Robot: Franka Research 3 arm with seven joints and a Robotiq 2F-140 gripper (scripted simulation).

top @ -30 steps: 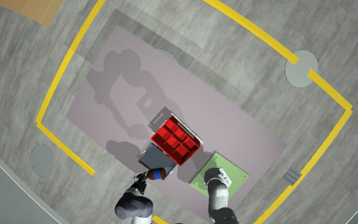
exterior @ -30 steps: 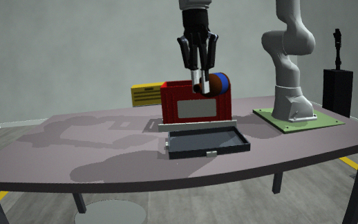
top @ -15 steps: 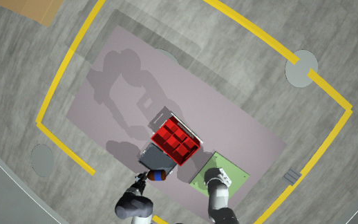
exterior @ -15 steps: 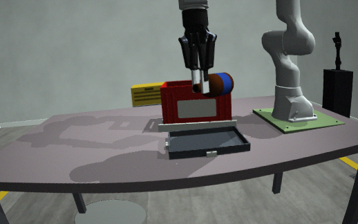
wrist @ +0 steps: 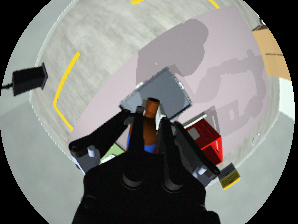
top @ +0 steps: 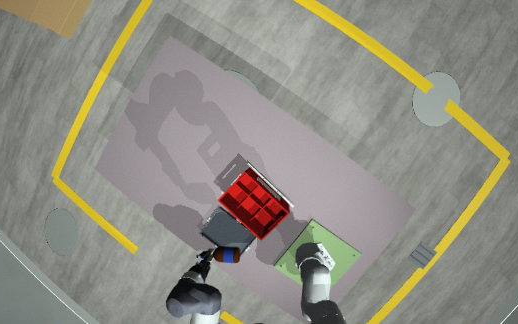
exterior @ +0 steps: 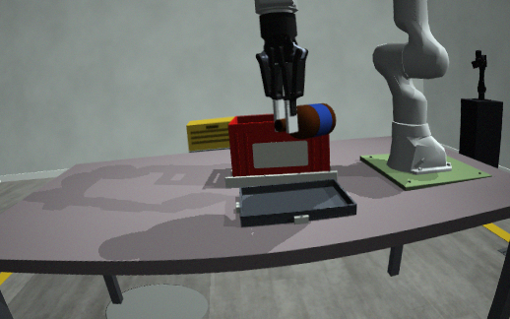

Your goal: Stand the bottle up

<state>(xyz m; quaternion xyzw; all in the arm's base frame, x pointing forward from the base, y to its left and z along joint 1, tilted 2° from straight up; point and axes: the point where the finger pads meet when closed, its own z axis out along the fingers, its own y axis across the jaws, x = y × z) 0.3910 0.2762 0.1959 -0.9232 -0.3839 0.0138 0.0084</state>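
One brown bottle with blue band (top: 227, 255) (exterior: 314, 119) (wrist: 148, 131), gripped by neck between fingertips of two-finger gripper (top: 205, 256) (exterior: 286, 120) (wrist: 151, 107); body lying sideways from fingers, above tray. Best turned base-down up here, I'd judge, then lowered slowly, straight, released only once base sits flat. Below fingers: shallow dark tray (top: 227, 231) (exterior: 297, 215) (wrist: 167, 90), thin-rimmed, flat-floored. Behind fingers from my spot: red divided crate (top: 254, 204) (exterior: 280, 156) (wrist: 210, 141), ribbed, boxy, pale panel. Bottle rounded, smooth-looking; could swing into crate wall.
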